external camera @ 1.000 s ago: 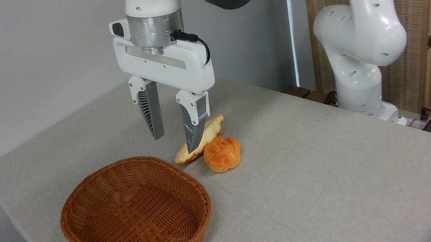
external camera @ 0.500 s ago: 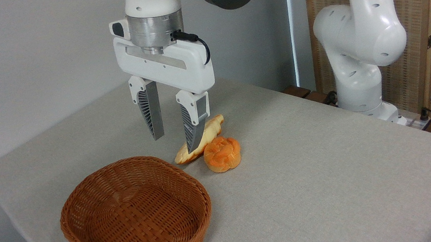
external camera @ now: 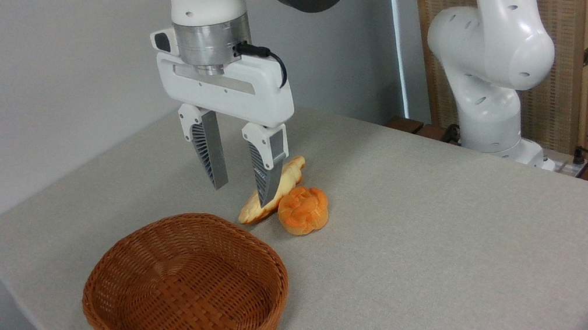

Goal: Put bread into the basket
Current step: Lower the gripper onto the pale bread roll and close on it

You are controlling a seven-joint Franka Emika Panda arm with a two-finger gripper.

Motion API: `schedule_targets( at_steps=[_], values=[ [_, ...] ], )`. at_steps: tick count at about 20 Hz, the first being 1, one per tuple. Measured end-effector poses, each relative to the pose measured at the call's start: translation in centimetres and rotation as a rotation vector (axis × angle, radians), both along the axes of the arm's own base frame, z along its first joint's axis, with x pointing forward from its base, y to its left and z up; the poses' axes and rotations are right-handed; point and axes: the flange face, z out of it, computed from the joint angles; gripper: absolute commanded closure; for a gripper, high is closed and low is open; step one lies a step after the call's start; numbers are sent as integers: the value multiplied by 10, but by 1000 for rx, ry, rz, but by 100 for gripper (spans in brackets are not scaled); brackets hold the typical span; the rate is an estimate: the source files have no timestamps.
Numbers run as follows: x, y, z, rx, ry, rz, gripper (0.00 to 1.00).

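Note:
The bread (external camera: 289, 178), a pale yellow-beige elongated loaf, lies on the table behind the basket, partly hidden by one gripper finger. The brown wicker basket (external camera: 119, 328) stands empty at the front left. My gripper (external camera: 243, 195) hangs open above the table, pointing down, between the basket's far rim and the bread. Nothing is between its fingers. Its right finger (external camera: 266, 175) crosses in front of the loaf in the picture.
A round orange knotted bun (external camera: 303, 210) sits right beside the bread's near side. The arm's white base (external camera: 491, 69) stands at the table's far right edge. Cables and gear lie at the far right, off the table. The table's (external camera: 462, 256) left edge is near the basket.
The gripper has shifted very slightly to the right. The bread, bun and basket have not moved.

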Motion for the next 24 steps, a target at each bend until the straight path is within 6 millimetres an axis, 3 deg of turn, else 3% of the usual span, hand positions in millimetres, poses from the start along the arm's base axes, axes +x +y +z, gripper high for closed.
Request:
schedule_targets(
  at_steps=[2, 7, 12, 18, 20, 21, 24],
  values=[
    [-2, -6, -1, 3, 7, -14, 0],
    [-14, -49, -19, 36, 73, -99, 0],
    [-25, -102, -65, 95, 186, -200, 0],
    [-35, -146, -112, 140, 268, -283, 3],
    [-33, -147, -116, 140, 270, -284, 36],
    [-33, -149, -119, 145, 273, -289, 48],
    [-36, -157, -127, 204, 270, -335, 72]
  ],
)
